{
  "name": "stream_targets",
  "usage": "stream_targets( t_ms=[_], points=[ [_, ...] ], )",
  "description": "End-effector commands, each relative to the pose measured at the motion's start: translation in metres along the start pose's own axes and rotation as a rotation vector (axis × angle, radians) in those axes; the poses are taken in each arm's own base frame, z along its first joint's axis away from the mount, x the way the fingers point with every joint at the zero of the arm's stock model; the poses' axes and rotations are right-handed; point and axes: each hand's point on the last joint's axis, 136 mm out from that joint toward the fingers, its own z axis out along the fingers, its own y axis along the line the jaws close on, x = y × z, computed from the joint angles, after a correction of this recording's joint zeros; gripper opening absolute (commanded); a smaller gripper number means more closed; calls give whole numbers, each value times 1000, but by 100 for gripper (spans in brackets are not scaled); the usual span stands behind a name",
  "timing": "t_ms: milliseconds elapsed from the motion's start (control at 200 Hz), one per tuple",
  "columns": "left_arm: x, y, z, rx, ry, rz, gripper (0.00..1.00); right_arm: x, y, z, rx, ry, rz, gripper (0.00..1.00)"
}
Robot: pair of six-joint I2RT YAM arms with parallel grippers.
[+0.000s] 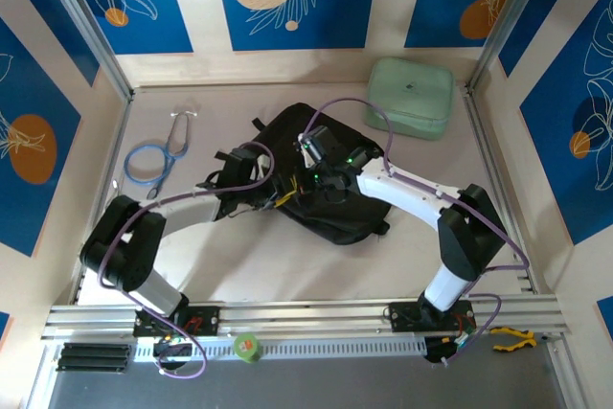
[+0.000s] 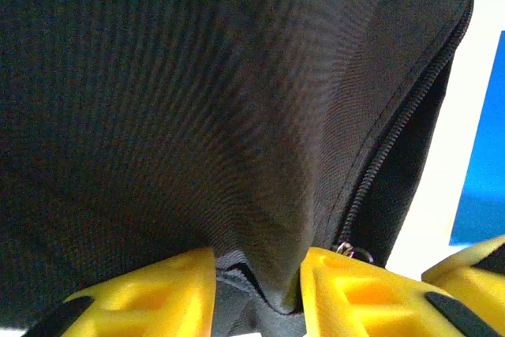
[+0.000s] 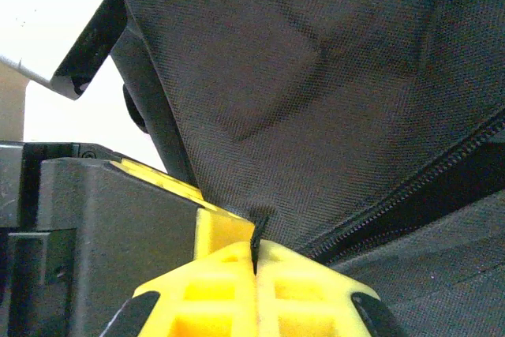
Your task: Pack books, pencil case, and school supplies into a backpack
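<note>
The black backpack (image 1: 330, 217) lies in the middle of the table with both arms reaching onto it. My left gripper (image 1: 278, 196) comes in from the left. Seen from the left wrist, its yellow fingers (image 2: 347, 290) squeeze a bunched fold of the backpack (image 2: 197, 100) fabric, just left of the zipper (image 2: 379, 163). My right gripper (image 1: 312, 148) sits over the bag's top. In the right wrist view it (image 3: 255, 246) is shut on a thin black tab at the end of the zipper (image 3: 418, 187) of the backpack (image 3: 331, 76). The books and the pencil case are out of view.
A mint-green padded pouch (image 1: 412, 96) lies at the back right. A blue-and-grey stethoscope (image 1: 161, 152) lies at the left. On the front rail sit a green tape roll (image 1: 248, 346) and yellow-handled pliers (image 1: 508, 337). Metal frame posts border the table.
</note>
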Motion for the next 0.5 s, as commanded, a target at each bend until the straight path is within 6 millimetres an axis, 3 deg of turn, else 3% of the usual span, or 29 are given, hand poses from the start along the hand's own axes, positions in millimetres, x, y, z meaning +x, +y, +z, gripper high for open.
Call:
stream_targets(
  t_ms=[0, 165, 420, 495],
  points=[
    [-5, -10, 6, 19, -7, 10, 27, -12, 7, -17, -32, -63, 16, 0],
    [-9, -15, 7, 35, -19, 16, 25, -9, 1, -15, -21, -51, 35, 0],
    [-15, -21, 1, 70, -75, 6, 53, -7, -1, -15, -26, -48, 50, 0],
    [-18, -17, 1, 46, -92, 11, 54, -8, -2, -16, -25, -49, 57, 0]
  ],
)
